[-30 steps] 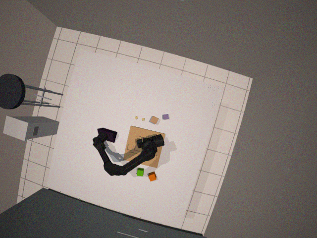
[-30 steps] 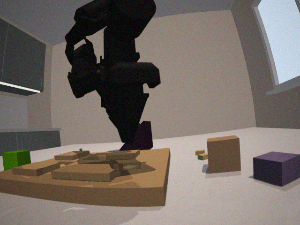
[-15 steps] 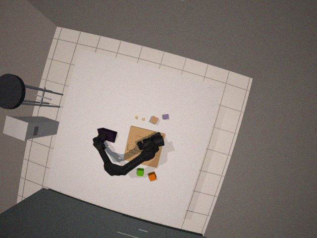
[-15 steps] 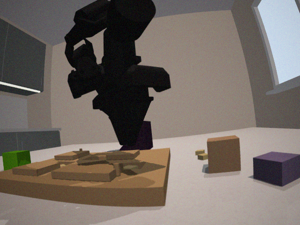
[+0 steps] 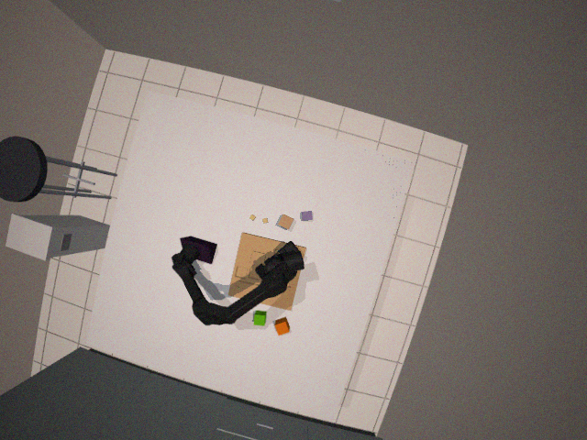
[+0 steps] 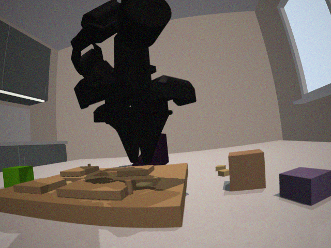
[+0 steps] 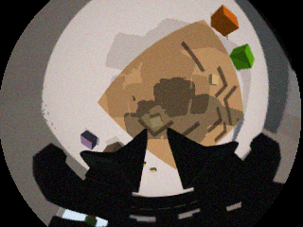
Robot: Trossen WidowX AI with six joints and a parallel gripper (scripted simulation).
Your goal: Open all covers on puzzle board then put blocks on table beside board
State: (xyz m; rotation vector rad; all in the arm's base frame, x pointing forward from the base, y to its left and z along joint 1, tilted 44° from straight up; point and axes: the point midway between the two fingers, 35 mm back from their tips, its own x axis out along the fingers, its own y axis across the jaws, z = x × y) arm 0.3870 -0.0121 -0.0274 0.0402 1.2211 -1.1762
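Gripper (image 5: 263, 270) (image 6: 140, 161) (image 7: 157, 130), empty, fingers narrowly parted above puzzle board (image 5: 246, 242) (image 6: 106, 213) (image 7: 156, 61); risk: off-centre descent, jamming tips on shaded block (image 6: 144, 184) (image 7: 154, 120).

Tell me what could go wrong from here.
The parted jaws hang low over the puzzle board, so a slightly deep descent might knock a raised cover instead of reaching into a well.

A sideways swing while low could bump the tan block or the purple block, both standing close by the board.

The arm's shadow darkens part of the board, which may make a well's edge hard to judge.
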